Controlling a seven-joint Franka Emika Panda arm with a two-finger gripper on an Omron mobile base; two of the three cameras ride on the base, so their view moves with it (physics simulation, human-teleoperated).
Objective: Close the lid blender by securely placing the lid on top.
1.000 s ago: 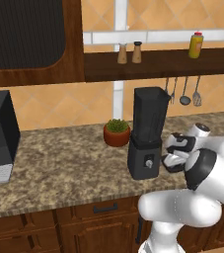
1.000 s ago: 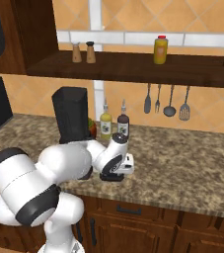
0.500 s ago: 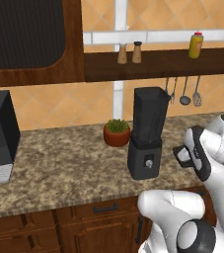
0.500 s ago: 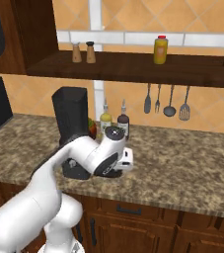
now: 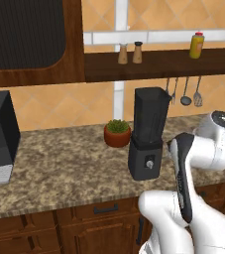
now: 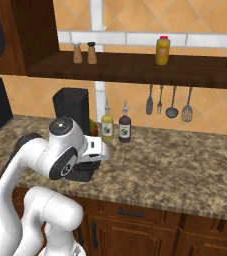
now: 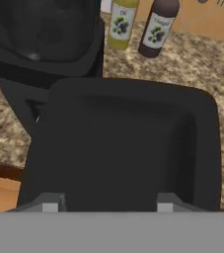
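The tall blender (image 5: pixel 147 134) with boxy dark grey base and square black jar is standing on the speckled granite worktop (image 5: pixel 59 168). The flat black squarish lid (image 7: pixel 123 148) is held off the worktop in the fingers, whose spread I cannot tell. Judgement: carry the held slab over the open jar.

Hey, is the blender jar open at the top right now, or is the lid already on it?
Open. The tall square black jar of the dark grey blender shows a bare rim with no slab on top.
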